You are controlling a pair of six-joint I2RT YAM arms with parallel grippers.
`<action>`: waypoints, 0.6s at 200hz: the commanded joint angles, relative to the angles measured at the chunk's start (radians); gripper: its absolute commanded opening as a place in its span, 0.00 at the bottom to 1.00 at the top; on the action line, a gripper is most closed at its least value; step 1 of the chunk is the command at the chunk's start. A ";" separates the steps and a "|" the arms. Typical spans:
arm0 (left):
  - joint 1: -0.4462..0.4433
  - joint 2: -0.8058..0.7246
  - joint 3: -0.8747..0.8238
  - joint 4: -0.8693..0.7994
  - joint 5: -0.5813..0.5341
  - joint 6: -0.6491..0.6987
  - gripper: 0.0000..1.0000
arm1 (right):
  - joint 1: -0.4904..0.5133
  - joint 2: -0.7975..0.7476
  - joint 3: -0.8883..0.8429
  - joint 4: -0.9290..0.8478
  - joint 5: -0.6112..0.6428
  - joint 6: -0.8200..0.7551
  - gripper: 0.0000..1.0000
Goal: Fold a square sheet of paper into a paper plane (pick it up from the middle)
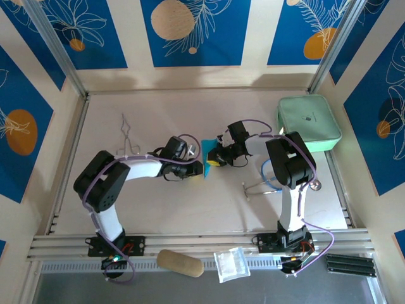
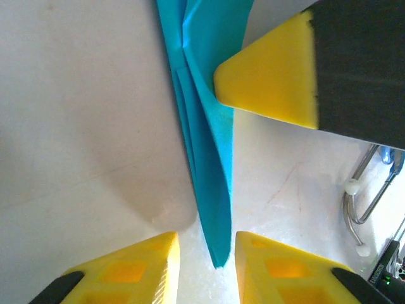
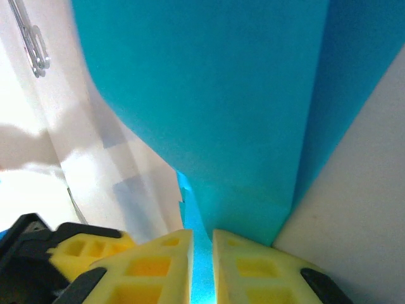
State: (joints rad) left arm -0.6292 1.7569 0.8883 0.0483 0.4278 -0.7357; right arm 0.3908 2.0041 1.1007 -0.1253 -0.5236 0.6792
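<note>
Teal-blue and creased, shows near the table's (image 1: 158, 209) middle as the paper plane (image 2: 209, 126), under the slightly open right gripper (image 3: 202, 237), straddled untouched by the released left gripper (image 2: 207, 237). Could sag or spring unfolded on one pinch alone; could crumple if clamped off the crease.

From above, most of the teal paper (image 1: 207, 149) lay hidden beneath the left tool (image 1: 193, 170) and the right tool (image 1: 215, 158), and its creases were too small to read. On the left wrist camera the paper ran off the top edge. On the right wrist camera it spilled past the top and right edges, its lower end lost between the right tool's fingers (image 3: 247, 266). A metal wire piece (image 3: 28, 38) at the upper left was blurred and cut off.
</note>
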 commanded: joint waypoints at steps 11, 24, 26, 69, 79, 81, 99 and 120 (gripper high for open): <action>-0.032 -0.068 -0.002 -0.015 -0.050 -0.037 0.29 | 0.010 0.041 0.014 -0.036 0.032 -0.020 0.18; -0.047 -0.055 0.001 0.036 -0.039 -0.067 0.26 | 0.010 0.044 0.017 -0.037 0.031 -0.019 0.18; -0.049 -0.052 0.001 0.044 -0.037 -0.072 0.26 | 0.010 0.045 0.017 -0.038 0.032 -0.019 0.18; -0.074 0.041 0.060 0.098 0.004 -0.096 0.18 | 0.011 0.049 0.024 -0.044 0.030 -0.020 0.18; -0.076 0.057 0.071 0.089 0.001 -0.093 0.18 | 0.012 0.048 0.024 -0.047 0.032 -0.023 0.18; -0.075 0.060 0.073 0.087 0.000 -0.093 0.18 | 0.012 0.047 0.024 -0.048 0.031 -0.022 0.18; -0.075 0.079 0.084 0.064 -0.011 -0.081 0.17 | 0.012 0.047 0.024 -0.050 0.032 -0.024 0.18; -0.076 0.091 0.086 0.054 -0.020 -0.074 0.16 | 0.012 0.046 0.024 -0.050 0.032 -0.024 0.18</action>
State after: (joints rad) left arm -0.6991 1.8290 0.9485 0.1188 0.4133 -0.8143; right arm 0.3908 2.0090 1.1130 -0.1452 -0.5232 0.6777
